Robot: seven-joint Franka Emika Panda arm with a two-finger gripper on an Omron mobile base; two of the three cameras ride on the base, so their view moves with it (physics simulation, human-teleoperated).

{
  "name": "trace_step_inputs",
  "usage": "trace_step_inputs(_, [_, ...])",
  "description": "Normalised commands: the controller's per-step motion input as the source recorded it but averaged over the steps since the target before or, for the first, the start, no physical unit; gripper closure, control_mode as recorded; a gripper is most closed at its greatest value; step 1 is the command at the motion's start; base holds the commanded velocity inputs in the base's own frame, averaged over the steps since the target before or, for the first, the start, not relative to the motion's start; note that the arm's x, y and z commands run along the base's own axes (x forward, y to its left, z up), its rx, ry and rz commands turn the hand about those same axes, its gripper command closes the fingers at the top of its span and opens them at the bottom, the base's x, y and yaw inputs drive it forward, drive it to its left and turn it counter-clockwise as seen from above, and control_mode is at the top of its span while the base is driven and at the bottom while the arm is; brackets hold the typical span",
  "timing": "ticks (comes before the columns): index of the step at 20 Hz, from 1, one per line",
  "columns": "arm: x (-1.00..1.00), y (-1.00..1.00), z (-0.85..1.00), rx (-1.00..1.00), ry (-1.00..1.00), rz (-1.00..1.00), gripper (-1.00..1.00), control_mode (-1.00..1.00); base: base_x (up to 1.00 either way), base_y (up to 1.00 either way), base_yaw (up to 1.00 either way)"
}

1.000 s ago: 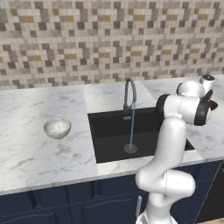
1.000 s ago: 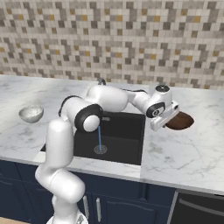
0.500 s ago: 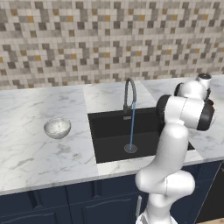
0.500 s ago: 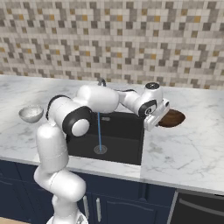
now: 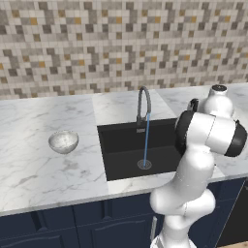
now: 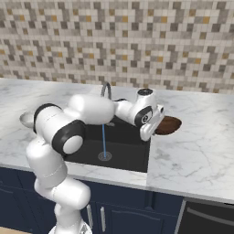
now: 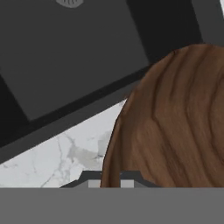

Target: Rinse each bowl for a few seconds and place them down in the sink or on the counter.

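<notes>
The tool is clamped on the wooden bowl's rim, its tips hidden; the grained brown bowl fills the hand view's 3 o'clock side over the marble bench.

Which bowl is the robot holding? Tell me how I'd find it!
Find the big black sink in the white marble counter. At the sink's right edge, the gripper is shut on the brown bowl. It is dark, wooden-looking and shallow, unlike the pale speckled bowl far off on the sink's other side.
</notes>
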Motion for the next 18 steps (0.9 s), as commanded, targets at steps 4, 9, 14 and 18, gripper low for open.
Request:
trace_step_inputs(4, [-0.31,0.47,0.0,-0.05,0.02,0.09,1.0,-1.0,0.0,0.0,0.0])
trace_step_inputs(9, [-0.29,0.48,0.0,-0.04,0.02,0.09,1.0,-1.0,0.0,0.0,0.0])
trace_step_inputs(14, [-0.22,0.5,-0.01,-0.02,0.0,0.1,1.0,-1.0,0.0,0.0,0.0])
trace_step_inputs(18, [-0.08,0.39,0.0,0.02,0.01,0.12,1.0,-1.0,0.0,0.0,0.0])
